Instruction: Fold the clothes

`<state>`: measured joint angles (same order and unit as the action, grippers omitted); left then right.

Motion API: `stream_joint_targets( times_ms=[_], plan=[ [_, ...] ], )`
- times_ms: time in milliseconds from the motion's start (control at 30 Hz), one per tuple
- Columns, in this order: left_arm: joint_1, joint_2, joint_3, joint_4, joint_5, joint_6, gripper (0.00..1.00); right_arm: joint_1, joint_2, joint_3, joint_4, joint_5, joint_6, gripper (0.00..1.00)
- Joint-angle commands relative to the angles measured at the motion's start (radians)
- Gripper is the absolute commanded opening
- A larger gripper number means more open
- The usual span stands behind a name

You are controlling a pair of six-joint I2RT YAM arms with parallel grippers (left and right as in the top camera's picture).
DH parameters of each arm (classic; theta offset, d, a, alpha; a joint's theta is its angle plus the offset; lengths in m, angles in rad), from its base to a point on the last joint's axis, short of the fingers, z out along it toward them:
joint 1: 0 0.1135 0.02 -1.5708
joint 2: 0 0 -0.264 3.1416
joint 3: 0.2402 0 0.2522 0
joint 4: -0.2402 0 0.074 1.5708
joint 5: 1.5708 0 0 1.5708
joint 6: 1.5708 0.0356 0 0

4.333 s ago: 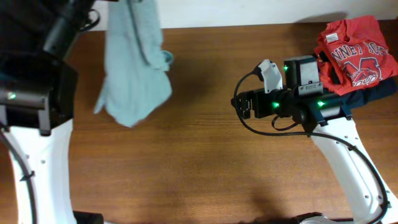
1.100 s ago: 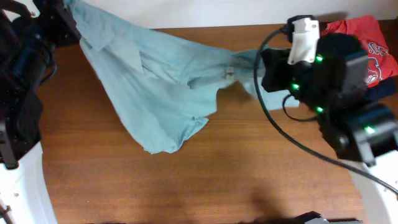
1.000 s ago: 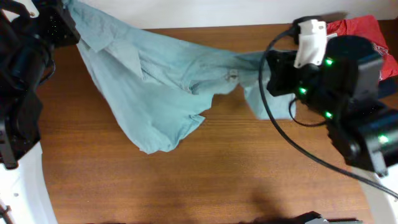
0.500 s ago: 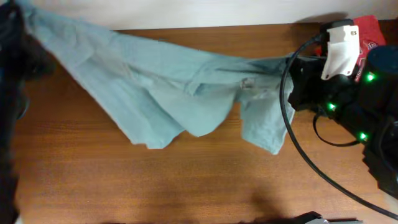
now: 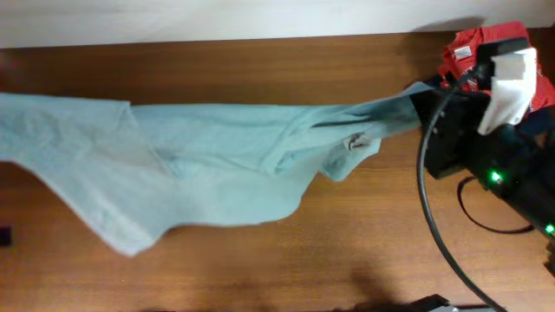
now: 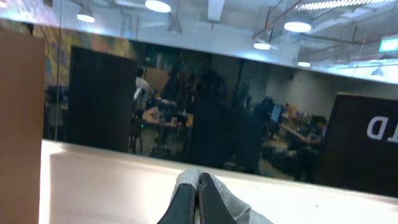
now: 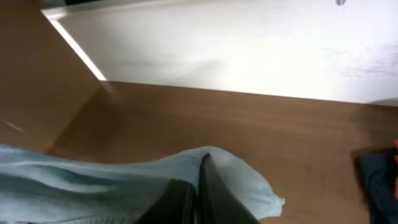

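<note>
While both grippers pinch its ends, the sage T-shirt (image 5: 217, 165) hangs stretched wide above the brown wooden table (image 5: 260, 269).

Beyond the left gripper (image 6: 199, 200) lies a dim hall with glass panes, ceiling lights (image 6: 158, 5) and people at desks; a pale wall (image 7: 249, 43) runs beyond the right gripper (image 7: 198, 186). Each pair of fingers is pressed together on a fold of the shirt, which sags in wrinkles between them. A red shirt (image 5: 473, 52) sits just beside the right gripper, its white lettering too small to read, with a navy garment (image 7: 380, 180) to that gripper's right. Ahead of the left gripper and to its right, a dark panel (image 6: 367, 143) shows upside-down letters.
</note>
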<state>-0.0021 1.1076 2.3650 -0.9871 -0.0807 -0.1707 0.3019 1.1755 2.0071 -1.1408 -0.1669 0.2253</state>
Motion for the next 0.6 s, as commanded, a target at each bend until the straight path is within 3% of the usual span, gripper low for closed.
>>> stream_joint_targets(
  times_ms=[0, 300, 567],
  plan=[
    [0.008, 0.0, 0.032, 0.007, -0.025, 0.034, 0.01, 0.0, -0.012, 0.019, 0.006, -0.013, 0.046, 0.04],
    [0.007, 0.058, -0.038, 0.002, -0.005, 0.025, 0.01, -0.001, 0.043, 0.018, -0.017, 0.126, 0.199, 0.04],
    [0.007, 0.232, -0.073, 0.002, 0.096, 0.008, 0.01, -0.017, 0.173, 0.018, -0.05, 0.202, 0.289, 0.04]
  ],
)
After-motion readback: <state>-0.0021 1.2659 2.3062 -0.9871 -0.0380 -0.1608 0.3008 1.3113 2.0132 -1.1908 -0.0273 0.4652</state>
